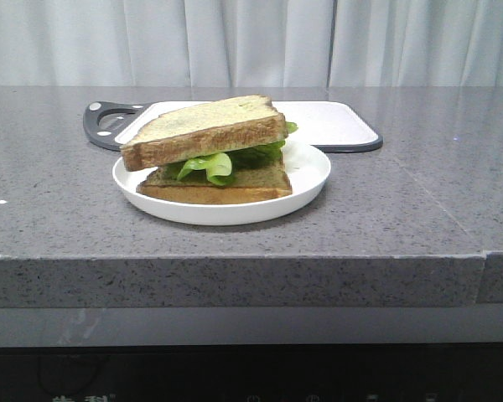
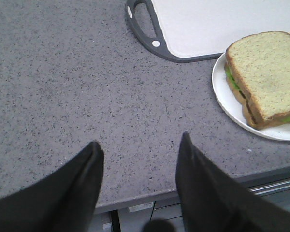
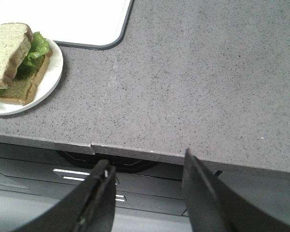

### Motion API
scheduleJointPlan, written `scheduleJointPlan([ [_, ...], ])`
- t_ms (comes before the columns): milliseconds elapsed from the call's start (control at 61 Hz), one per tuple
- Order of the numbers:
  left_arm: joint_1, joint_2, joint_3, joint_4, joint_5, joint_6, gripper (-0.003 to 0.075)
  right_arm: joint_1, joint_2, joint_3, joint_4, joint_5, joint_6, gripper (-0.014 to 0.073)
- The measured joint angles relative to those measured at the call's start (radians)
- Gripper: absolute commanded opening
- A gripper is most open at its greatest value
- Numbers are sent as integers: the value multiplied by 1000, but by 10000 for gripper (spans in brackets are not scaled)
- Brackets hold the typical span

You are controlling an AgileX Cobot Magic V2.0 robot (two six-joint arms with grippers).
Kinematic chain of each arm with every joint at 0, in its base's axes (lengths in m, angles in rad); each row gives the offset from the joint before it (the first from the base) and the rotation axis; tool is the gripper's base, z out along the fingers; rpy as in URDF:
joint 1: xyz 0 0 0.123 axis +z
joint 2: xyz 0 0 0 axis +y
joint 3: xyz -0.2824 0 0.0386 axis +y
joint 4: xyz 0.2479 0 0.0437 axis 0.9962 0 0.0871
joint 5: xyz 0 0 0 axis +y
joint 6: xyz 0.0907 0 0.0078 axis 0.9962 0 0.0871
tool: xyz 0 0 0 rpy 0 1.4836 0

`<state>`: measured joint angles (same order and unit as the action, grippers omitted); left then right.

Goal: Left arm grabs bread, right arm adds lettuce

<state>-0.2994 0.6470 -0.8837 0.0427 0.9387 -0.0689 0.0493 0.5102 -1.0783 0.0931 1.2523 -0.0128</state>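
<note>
Sandwich built, both arms clear of the plate.

Nearest, the left gripper (image 2: 140, 169) and right gripper (image 3: 147, 186) hang over the counter edge, jaws apart, empty. Further in, the plate (image 1: 306, 180) holds the stack: lettuce (image 1: 214, 165) tucked between slices, the bread (image 1: 205, 130) tilted on top. Behind sits the board (image 1: 335, 126). Looks finished, nothing obvious left.

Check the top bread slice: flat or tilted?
Tilted. The bread rests on bunched lettuce, its back-right end higher in the front view.
</note>
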Motion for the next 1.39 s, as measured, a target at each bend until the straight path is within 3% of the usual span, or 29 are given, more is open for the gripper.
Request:
scheduleJointPlan([
  [295,0,-23,66,3,-67,-19,-20,0,0,0,2,0,0,-125],
  [1098,0,-25,91,-5,-137,-21,-20,0,0,11,5,-9,0,-118],
  [1197,8,-53,136,-5,-194,-21,-20,0,0,11,5,-9,0,-118],
  [1393,114,-195,358,-32,-448,-22,-20,0,0,11,5,-9,0,-118],
])
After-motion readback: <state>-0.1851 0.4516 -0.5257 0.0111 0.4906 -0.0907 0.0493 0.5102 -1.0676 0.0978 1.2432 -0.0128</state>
